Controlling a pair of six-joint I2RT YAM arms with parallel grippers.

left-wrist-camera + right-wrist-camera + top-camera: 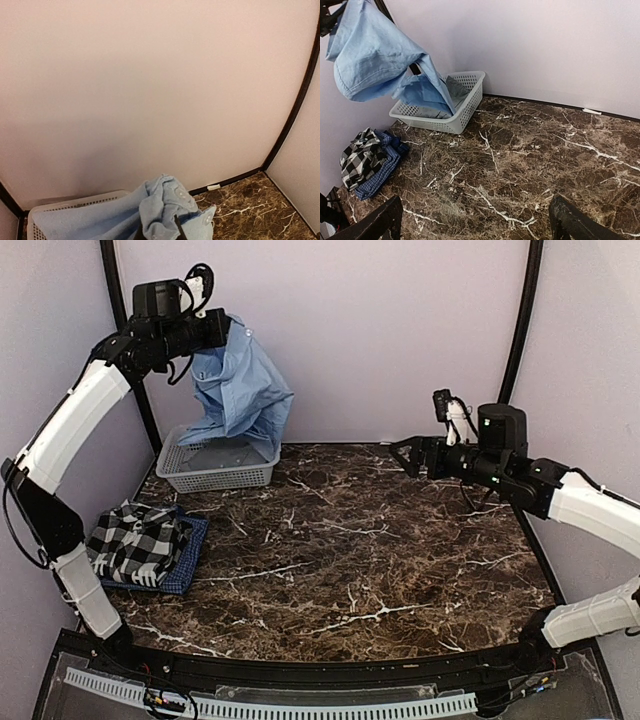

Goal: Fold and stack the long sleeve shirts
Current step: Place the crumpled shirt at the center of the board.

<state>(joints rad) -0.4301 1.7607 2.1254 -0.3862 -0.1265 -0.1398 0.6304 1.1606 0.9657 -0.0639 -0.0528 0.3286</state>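
Robot lab test cell. Plain pale walls (380,330) on black frame poles (521,320) close in a marble-pattern table (350,550) below and ahead of the jaws of the right gripper (402,456). A slotted cable duct (300,706) runs along the near edge behind them.

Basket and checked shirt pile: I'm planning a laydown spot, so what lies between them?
Nothing: only bare marble table separates the white basket from the checked shirt pile. This is clearest in the top view.
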